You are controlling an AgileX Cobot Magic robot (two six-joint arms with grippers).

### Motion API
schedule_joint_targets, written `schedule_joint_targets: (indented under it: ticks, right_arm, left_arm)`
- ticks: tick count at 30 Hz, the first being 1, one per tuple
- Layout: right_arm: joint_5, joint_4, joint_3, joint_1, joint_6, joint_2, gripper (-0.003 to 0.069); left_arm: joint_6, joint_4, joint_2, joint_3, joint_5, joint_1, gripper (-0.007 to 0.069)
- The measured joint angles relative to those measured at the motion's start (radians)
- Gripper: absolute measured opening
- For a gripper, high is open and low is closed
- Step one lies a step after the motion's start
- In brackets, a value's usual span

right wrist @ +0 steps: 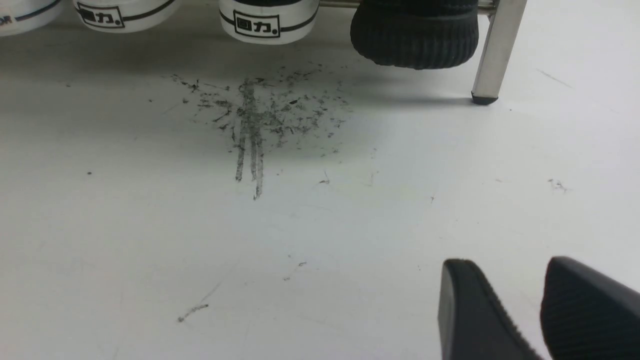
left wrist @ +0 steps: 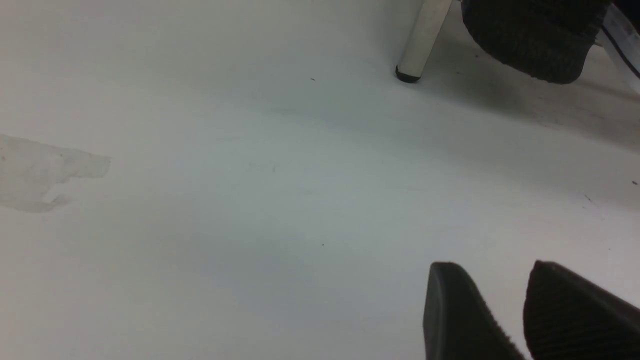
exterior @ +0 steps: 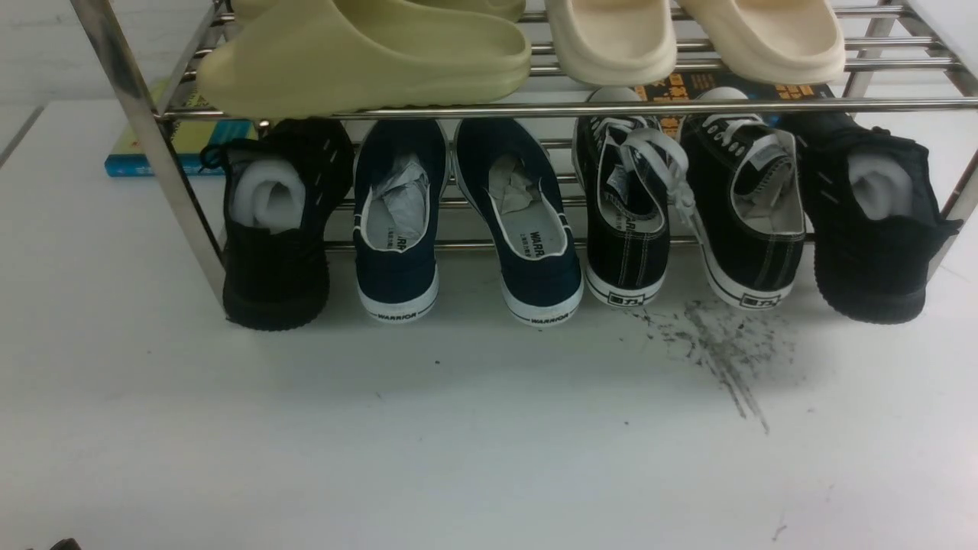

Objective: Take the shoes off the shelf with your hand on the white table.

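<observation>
The shoes, two black canvas sneakers with white laces [exterior: 626, 221] [exterior: 752, 221], stand heels outward on the lower tier of the chrome shelf [exterior: 535, 109]. In the right wrist view their white heel caps [right wrist: 269, 20] [right wrist: 122, 12] show at the shelf's edge. My right gripper [right wrist: 506, 261] hovers low over the white table [exterior: 458, 428], well short of the shoes, open with nothing between its black fingers. My left gripper [left wrist: 494, 265] is also open and empty over the table, near a shelf post [left wrist: 425, 35]. Only the tip of my left gripper shows in the front view.
All-black knit sneakers [exterior: 279, 229] [exterior: 871, 221] stand at both ends of the lower tier, with navy slip-ons [exterior: 397, 229] [exterior: 527, 229] between. Foam slides [exterior: 367, 53] [exterior: 688, 34] sit on the top tier. A blue book [exterior: 137, 160] lies behind. Dark scuff streaks [right wrist: 260, 115] mark the table.
</observation>
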Motion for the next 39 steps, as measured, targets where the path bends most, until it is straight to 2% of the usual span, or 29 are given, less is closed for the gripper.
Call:
schedule_joint_targets:
  ticks: [12, 15, 16, 17, 18, 19, 24, 31, 33, 35, 36, 39]
  right_arm:
    - [-0.001, 0.018, 0.000, 0.000, 0.011, 0.000, 0.0240]
    - [-0.002, 0.228, 0.000, 0.000, 0.131, 0.000, 0.0240]
    - [-0.002, 0.241, 0.001, 0.000, 0.138, 0.000, 0.0240]
    - [-0.007, 0.343, 0.005, 0.000, 0.180, 0.000, 0.0240]
    - [-0.009, 0.354, 0.005, 0.000, 0.183, 0.000, 0.0240]
    - [-0.015, 0.445, 0.008, 0.000, 0.200, 0.000, 0.0240]
    - [-0.017, 0.576, 0.009, 0.000, 0.214, 0.000, 0.0240]
    - [-0.014, 0.597, 0.008, 0.000, 0.215, 0.000, 0.0221]
    - [-0.001, 0.591, -0.014, 0.000, 0.214, 0.000, 0.0185]
    - [0.033, 0.539, -0.086, 0.000, 0.192, 0.003, 0.0113]
    - [0.037, 0.539, -0.094, 0.000, 0.192, 0.003, 0.0107]
    - [0.143, 0.413, -0.226, 0.000, 0.171, 0.075, 0.0013]
  left_arm:
    - [0.000, 0.000, 0.000, 0.000, 0.000, 0.000, 0.0242]
    - [0.000, 0.000, 0.000, 0.000, 0.000, 0.000, 0.0242]
    - [0.000, 0.000, 0.000, 0.000, 0.000, 0.000, 0.0242]
    - [0.000, 0.000, 0.000, 0.000, 0.000, 0.000, 0.0242]
    - [0.000, 0.000, 0.000, 0.000, 0.000, 0.000, 0.0242]
    - [0.000, 0.000, 0.000, 0.000, 0.000, 0.000, 0.0242]
    - [0.000, 0.000, 0.000, 0.000, 0.000, 0.000, 0.0242]
    - [0.000, 0.000, 0.000, 0.000, 0.000, 0.000, 0.0242]
    - [0.000, 0.000, 0.000, 0.000, 0.000, 0.000, 0.0242]
    - [0.000, 0.000, 0.000, 0.000, 0.000, 0.000, 0.0242]
    - [0.000, 0.000, 0.000, 0.000, 0.000, 0.000, 0.0242]
    - [0.000, 0.000, 0.000, 0.000, 0.000, 0.000, 0.0242]
